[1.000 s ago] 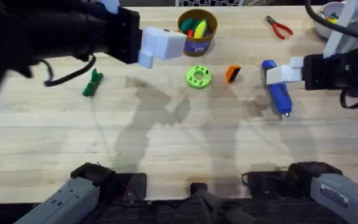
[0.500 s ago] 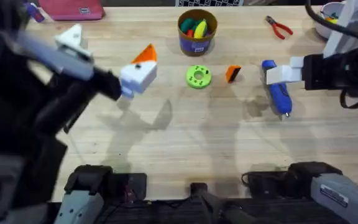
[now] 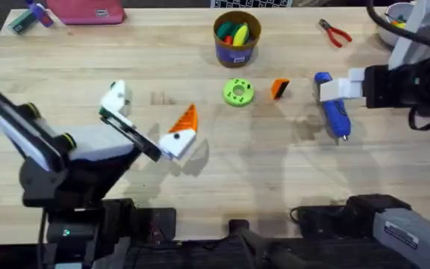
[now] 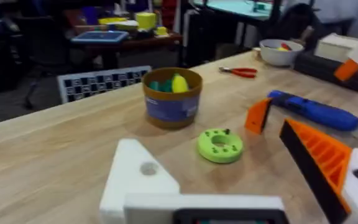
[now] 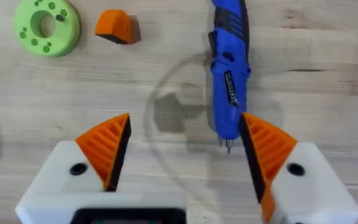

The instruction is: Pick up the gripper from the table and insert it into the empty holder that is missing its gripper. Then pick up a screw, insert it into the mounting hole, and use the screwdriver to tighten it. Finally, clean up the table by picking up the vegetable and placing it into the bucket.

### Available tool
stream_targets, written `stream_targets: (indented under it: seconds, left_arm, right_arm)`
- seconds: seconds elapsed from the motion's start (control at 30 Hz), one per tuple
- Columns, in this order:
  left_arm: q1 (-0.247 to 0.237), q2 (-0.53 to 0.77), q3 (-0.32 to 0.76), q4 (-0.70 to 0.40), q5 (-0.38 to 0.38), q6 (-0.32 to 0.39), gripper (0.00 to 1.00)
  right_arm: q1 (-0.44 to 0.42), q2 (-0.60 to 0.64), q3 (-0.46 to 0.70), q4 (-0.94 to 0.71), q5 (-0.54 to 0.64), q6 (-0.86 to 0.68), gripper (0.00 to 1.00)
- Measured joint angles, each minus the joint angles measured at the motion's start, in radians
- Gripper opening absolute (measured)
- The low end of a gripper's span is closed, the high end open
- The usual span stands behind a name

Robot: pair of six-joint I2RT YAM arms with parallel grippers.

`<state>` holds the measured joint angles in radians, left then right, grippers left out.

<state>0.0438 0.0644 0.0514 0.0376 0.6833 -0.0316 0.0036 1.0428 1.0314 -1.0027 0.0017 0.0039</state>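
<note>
Spreading wide over the table, the left gripper (image 3: 149,119) carries one orange tip and the empty holder (image 4: 143,175); the right gripper (image 5: 182,152) hovers parted and empty above the screwdriver (image 3: 334,109). Farther back stands the bucket (image 3: 237,46), with the loose gripper (image 3: 279,88) beside a green disc (image 3: 238,93)

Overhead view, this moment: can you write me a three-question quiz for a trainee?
1. True or false: the screwdriver lies inside the bucket.
2. What lies between the green disc and the screwdriver? A) red pliers B) loose orange gripper C) white bowl
3. Fill in: the left claw carries ___ orange tip(s).
Key: 1 false; 2 B; 3 one.
</note>
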Motion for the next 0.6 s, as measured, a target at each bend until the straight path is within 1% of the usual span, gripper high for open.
stream_targets:
  seconds: [0.1,0.2,0.3,0.37,0.43,0.6]
  left_arm:
    - [-0.001,-0.047,-0.036,0.0,0.068,-0.005,0.987]
    - [-0.004,-0.058,-0.041,-0.02,0.145,-0.008,0.986]
    - [-0.012,-0.058,-0.041,-0.073,0.229,-0.008,0.987]
    - [-0.013,-0.058,-0.041,-0.126,0.269,-0.011,0.985]
    - [-0.014,-0.059,-0.04,-0.138,0.305,-0.012,0.985]
    - [-0.022,-0.059,-0.038,-0.158,0.414,0.043,0.987]
  right_arm:
    - [0.0,0.0,0.0,0.0,0.0,0.0,0.994]
    - [0.0,0.0,0.0,0.0,0.0,0.0,0.994]
    - [0.0,0.0,0.0,0.0,0.0,0.0,0.994]
    - [0.0,0.0,0.0,0.0,0.0,0.0,0.994]
    - [0.0,0.0,0.0,0.0,0.0,0.0,0.994]
    - [0.0,0.0,0.0,0.0,0.0,0.0,0.993]
